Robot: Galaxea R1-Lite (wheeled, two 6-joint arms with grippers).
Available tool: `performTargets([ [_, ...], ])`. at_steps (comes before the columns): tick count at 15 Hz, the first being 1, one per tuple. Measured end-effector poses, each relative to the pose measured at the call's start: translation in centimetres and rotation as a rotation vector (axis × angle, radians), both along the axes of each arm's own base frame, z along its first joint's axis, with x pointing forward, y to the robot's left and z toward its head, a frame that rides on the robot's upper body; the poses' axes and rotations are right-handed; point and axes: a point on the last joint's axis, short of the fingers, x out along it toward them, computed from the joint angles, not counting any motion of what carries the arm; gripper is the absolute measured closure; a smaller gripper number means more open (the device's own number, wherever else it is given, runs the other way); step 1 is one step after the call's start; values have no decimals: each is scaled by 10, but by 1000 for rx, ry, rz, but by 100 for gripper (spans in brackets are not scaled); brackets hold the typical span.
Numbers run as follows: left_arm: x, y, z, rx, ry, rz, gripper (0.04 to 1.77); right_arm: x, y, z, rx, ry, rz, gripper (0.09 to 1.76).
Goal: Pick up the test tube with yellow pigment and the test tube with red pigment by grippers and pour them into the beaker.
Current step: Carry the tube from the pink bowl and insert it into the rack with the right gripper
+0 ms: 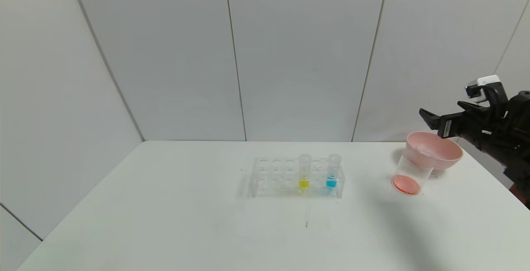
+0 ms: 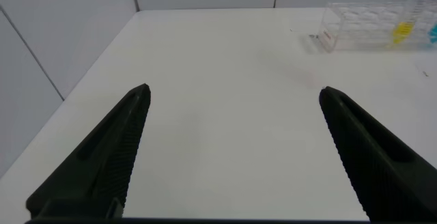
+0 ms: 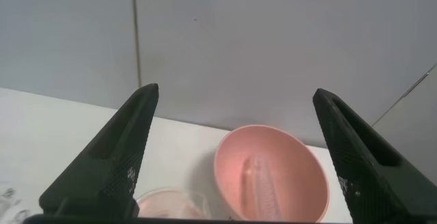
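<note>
- Standing upright in a clear rack (image 1: 290,178) at the centre of the head view, the test tube with yellow pigment (image 1: 304,171) holds a little yellow liquid at its bottom; it also shows at the upper right of the left wrist view (image 2: 405,24).
- A like tube with blue liquid (image 1: 332,171) stands in the same rack, just right of the yellow one in the frame, apart from it.
- The beaker (image 1: 410,173) sits right of centre in the head view, touching or overlapping the near side of a pink bowl (image 1: 439,149); an orange-red layer covers its bottom.
- In the right wrist view a clear ribbed tube (image 3: 263,183) lies inside the pink bowl (image 3: 273,169); whether it is the test tube with red pigment cannot be told.
- The right gripper (image 1: 434,122) hangs at the right edge of the head view, above and in front of the bowl; its jaws stand wide apart in its own wrist view (image 3: 232,115), holding nothing.
- The left gripper (image 2: 235,94) shows only in its own wrist view, over bare white table (image 2: 225,80), jaws wide apart and empty, well apart from the rack.
</note>
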Motion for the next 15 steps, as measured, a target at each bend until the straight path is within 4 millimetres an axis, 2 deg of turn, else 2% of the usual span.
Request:
performTargets([
  [2,0,0,0,0,0,0,5,-28,19,19,79,35,41,21],
  [5,0,0,0,0,0,0,5,-74,59,23,180,83,73,19],
  [11,0,0,0,0,0,0,5,-149,141,0,232,163,216,16],
  [13,0,0,0,0,0,0,5,-160,157,-12,232,176,258,16],
  [15,0,0,0,0,0,0,5,-163,172,-23,242,172,308,15],
])
